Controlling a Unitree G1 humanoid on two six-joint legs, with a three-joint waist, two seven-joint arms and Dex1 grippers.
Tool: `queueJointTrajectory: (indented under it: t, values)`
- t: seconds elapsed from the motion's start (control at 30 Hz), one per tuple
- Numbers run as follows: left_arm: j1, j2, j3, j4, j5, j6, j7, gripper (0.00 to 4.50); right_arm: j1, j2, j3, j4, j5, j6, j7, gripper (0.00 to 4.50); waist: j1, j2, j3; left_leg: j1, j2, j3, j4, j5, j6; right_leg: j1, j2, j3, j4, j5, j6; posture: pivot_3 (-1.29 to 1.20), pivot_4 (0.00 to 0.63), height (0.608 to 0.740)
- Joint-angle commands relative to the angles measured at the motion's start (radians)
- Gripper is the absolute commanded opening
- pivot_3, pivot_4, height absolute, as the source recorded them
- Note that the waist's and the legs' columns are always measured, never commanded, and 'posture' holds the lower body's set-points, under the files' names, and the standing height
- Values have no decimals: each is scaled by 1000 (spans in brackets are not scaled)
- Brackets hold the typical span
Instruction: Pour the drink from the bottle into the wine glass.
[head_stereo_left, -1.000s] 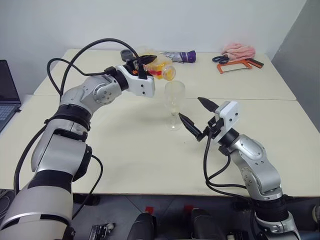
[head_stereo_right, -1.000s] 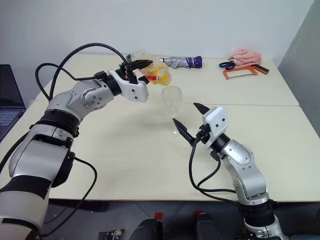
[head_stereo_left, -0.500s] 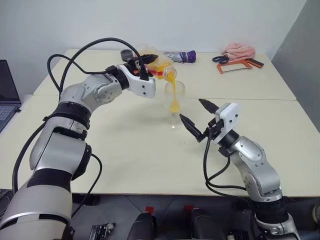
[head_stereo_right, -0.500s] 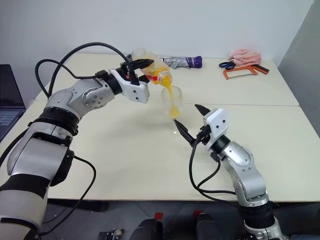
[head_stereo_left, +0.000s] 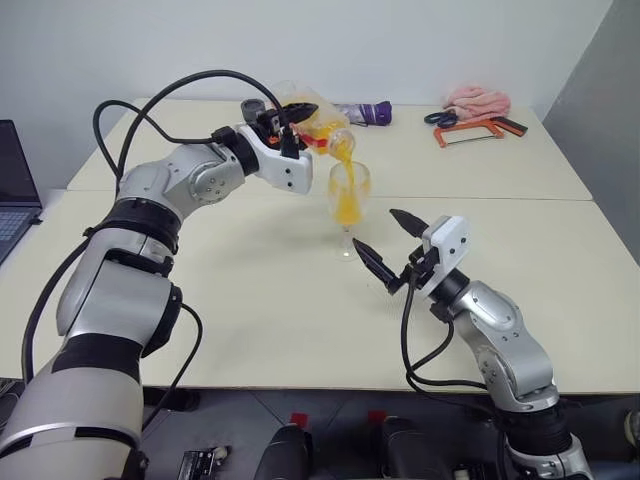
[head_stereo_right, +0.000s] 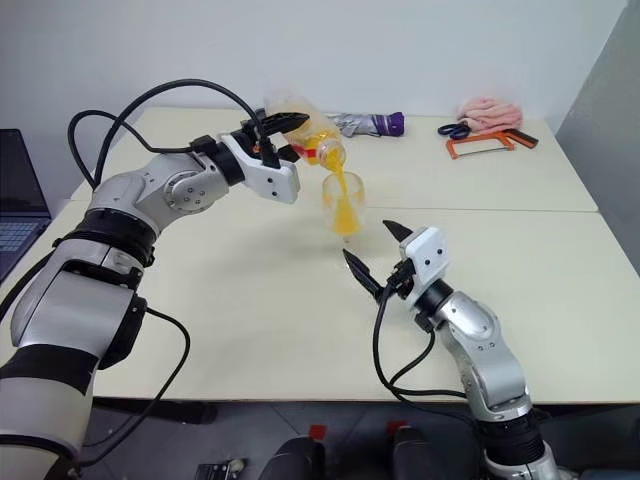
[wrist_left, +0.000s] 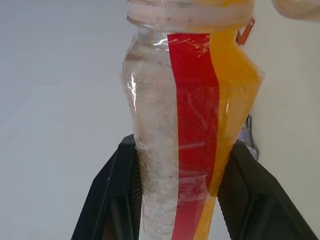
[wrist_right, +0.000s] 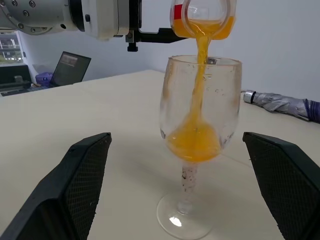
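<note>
- Two grippers are at work here. The left gripper (head_stereo_left: 292, 118) has its jaws shut on the body of the bottle (head_stereo_left: 318, 124) and holds it tipped, mouth down, just above the wine glass (head_stereo_left: 349, 196).
- The drink (wrist_right: 196, 137) falls in a thin orange stream from the bottle mouth into the bowl, and I judge the bowl is only about a third full.
- The wine glass stands upright on the bench (head_stereo_left: 250, 290), on its own round foot, with nothing holding it.
- The right gripper (head_stereo_left: 378, 238) waits just beside the stem on the near side, its jaws spread wide and holding nothing.
- The bottle looks like thin soft plastic; its wall is creased between the black fingers (wrist_left: 115, 195). I think a hard squeeze would push the liquid out too fast, so a grip at the middle of the body seems right.
- It is getting lighter as it empties, I suppose.
- The glass seems fragile and top-heavy on a thin stem, and smooth, so slippery.
- If it must be steadied, I would take it at the stem (wrist_right: 188, 187), low near the foot, and gently.
</note>
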Motion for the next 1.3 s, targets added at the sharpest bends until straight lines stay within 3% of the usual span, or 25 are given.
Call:
queueJointTrajectory:
  t: [0.03, 1.3]
  values:
    - [-51, 20, 4, 1, -1, 4, 30, 1671, 6, 9, 2, -53, 1, -9, -12, 4500, 0, 0, 0, 0, 0, 0, 0, 0, 0, 0, 0, 0, 0, 0, 0, 0, 150, 740]
    - [-94, 18, -42, 47, 36, 14, 93, 1671, 21, 38, 35, -55, -7, -16, -47, 4500, 0, 0, 0, 0, 0, 0, 0, 0, 0, 0, 0, 0, 0, 0, 0, 0, 150, 740]
